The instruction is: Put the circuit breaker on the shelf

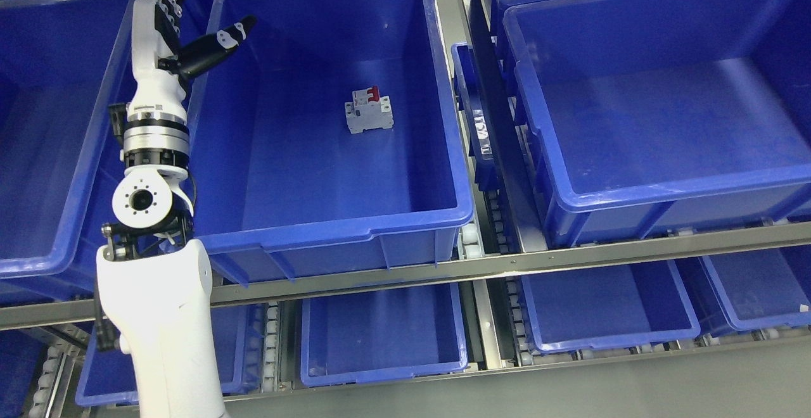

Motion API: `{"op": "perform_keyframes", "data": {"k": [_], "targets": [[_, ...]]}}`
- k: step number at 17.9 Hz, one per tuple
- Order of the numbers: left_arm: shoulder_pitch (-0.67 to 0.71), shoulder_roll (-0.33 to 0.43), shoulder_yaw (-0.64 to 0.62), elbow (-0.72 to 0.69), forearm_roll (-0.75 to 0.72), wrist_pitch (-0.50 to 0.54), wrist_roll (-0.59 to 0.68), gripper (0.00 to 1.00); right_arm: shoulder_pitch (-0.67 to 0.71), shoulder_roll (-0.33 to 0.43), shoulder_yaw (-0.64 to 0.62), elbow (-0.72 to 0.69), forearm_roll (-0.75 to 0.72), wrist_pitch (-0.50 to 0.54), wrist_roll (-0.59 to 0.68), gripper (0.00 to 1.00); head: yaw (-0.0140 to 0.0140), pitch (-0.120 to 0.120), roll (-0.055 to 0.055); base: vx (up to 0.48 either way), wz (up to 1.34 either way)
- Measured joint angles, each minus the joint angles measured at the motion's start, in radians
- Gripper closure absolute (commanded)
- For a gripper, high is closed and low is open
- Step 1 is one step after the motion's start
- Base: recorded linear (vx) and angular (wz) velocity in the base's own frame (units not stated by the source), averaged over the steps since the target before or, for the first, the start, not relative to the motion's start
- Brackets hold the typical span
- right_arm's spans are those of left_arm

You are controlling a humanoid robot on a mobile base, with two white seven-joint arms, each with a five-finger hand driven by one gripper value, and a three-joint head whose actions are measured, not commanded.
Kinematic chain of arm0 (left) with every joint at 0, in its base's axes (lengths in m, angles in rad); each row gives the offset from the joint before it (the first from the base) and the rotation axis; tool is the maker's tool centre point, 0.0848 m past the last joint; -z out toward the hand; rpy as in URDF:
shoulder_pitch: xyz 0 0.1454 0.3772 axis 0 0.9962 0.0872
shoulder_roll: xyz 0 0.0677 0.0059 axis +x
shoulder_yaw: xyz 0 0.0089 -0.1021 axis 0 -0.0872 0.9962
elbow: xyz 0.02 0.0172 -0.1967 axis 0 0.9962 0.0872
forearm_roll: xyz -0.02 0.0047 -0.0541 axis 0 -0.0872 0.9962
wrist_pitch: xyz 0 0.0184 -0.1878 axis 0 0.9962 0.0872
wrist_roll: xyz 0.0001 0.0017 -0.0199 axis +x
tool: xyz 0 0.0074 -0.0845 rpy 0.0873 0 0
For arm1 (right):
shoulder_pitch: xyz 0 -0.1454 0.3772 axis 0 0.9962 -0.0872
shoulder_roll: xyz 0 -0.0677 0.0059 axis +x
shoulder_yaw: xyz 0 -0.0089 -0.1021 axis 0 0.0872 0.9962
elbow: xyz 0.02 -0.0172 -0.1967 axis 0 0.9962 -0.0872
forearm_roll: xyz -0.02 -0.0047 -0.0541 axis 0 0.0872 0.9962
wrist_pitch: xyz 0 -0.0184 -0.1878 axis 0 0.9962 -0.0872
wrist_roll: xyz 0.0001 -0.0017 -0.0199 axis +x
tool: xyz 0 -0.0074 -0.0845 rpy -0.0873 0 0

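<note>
Head view: a circuit breaker (369, 109) is seen lying on the floor of the middle blue bin (329, 228), near its centre, with the red toggles at its upper edge. It is touched by nothing. The left hand (174, 31) is raised over the left rim of this bin, well apart from the breaker; its fingers (218, 41) are spread and nothing is held. The white forearm (158, 316) comes in from the lower left. More blue bins are placed on the metal shelf rail (507, 266) and on the lower level.
</note>
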Motion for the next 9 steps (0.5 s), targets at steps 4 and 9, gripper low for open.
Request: {"op": "perform_keyframes", "data": {"k": [4,9], "targets": [[-0.041,-0.002,-0.005,-0.045,0.002,0.079,-0.007,0.0,0.0,0.0,0.0,0.0,0.0,0.0,0.001,0.0,0.0,0.0,0.0,0.001,-0.01],[-0.014,-0.004,-0.028,-0.086,0.002,0.145,-0.015,0.0,0.0,0.0,0.0,0.0,0.0,0.0,-0.005,0.0,0.0,0.0,0.0,0.0,0.0]]}}
